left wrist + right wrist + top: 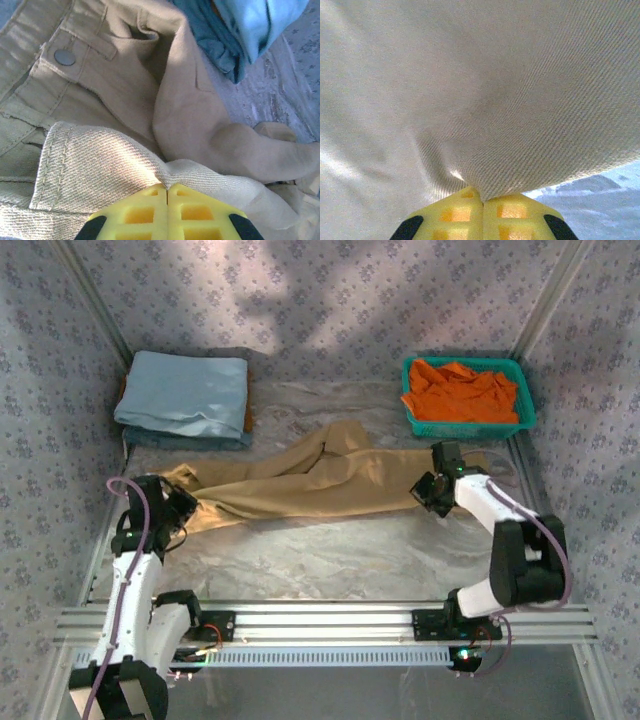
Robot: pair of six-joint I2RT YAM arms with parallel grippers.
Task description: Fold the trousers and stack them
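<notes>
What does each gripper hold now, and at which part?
Both hold the trousers: left gripper pinches cloth near the waistband, right gripper pinches cloth near the leg end.

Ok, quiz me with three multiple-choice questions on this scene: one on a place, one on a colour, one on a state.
1. Where is the green basket on the table?
A. far right corner
B. far left corner
C. near edge, between the arm bases

2. What colour is the garment in the basket?
A. light blue
B. orange
C. tan

3. How is the left end effector?
A. open above the table
B. shut on a blue cloth
C. shut on the trousers

Answers:
1 A: the top view shows it at the far right.
2 B: bright orange cloth fills it.
3 C: the left wrist view shows it closed with tan cloth pinched at its tip.
</notes>
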